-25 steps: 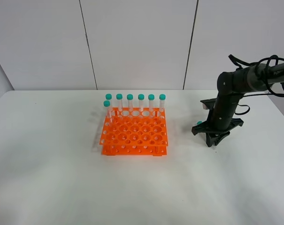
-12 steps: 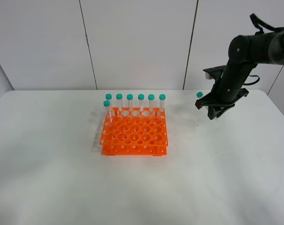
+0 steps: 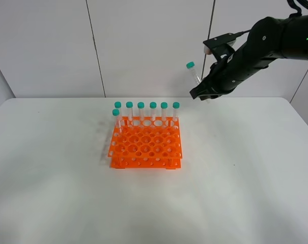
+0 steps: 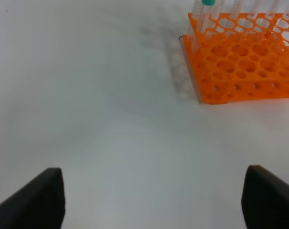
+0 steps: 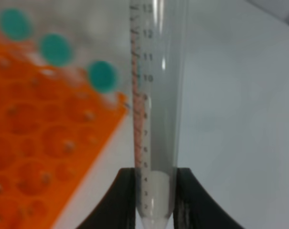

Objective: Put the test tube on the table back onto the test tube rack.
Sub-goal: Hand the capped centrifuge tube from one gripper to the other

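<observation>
While the right gripper [image 3: 204,94] hangs in the air well above the table [image 3: 245,173], it pinches the test tube [image 3: 195,77] near the pointed lower end, so nearly the whole tube stands out of the pincer with the teal cap uppermost. In the high view the tube tilts, its cap leaning left toward the side where the test tube rack [image 3: 146,145] stands. It is clear of the table and touches nothing but the gripper. It sits higher than the rack and to the right of it, near the rack's far right corner as that view shows it. The right wrist view shows the two black fingers [image 5: 126,193] pressed against either side of the clear tube [image 5: 156,95] just above its tip, the printed graduation numbers running up the wall of the tube. The orange rack [image 5: 34,157] lies below and to one side. Seven other tubes [image 3: 141,112] stand upright in the rack, six along the back row and one in the row ahead at the left end. The left gripper [image 4: 151,191] is high over bare table [image 4: 87,95], spread wide and holding nothing, with the rack [image 4: 240,67] well apart from it.
</observation>
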`<control>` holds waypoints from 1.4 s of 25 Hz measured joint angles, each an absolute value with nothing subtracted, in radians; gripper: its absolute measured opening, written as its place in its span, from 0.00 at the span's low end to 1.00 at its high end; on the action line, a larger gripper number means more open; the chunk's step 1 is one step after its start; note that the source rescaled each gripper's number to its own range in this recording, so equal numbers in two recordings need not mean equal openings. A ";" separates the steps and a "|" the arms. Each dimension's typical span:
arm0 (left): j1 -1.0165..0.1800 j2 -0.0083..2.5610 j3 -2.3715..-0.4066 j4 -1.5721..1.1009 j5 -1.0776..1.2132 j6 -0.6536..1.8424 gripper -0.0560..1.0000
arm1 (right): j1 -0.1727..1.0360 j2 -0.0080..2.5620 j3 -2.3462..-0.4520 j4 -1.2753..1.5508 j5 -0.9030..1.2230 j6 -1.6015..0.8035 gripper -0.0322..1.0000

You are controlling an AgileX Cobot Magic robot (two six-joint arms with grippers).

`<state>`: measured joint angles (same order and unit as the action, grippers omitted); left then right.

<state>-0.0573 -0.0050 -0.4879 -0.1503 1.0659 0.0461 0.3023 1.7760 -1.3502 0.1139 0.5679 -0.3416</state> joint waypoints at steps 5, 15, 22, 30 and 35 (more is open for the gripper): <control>-0.057 -0.005 -0.488 -0.150 1.066 0.046 0.78 | 0.394 1.655 -1.108 0.122 0.268 -0.368 0.04; -0.057 -0.005 -0.488 -0.150 1.066 0.046 0.78 | 0.507 1.325 -0.565 0.091 -0.369 -0.313 0.04; -0.057 -0.005 -0.488 -0.150 1.066 0.046 0.78 | 0.518 1.262 -0.444 -0.213 -0.454 0.094 0.04; -0.057 -0.005 -0.488 -0.150 1.066 0.046 0.78 | 0.515 1.262 -0.439 -0.639 -0.510 0.489 0.04; -0.057 -0.005 -0.488 -0.150 1.066 0.046 0.78 | 0.481 1.262 -0.438 -0.742 -0.585 0.538 0.04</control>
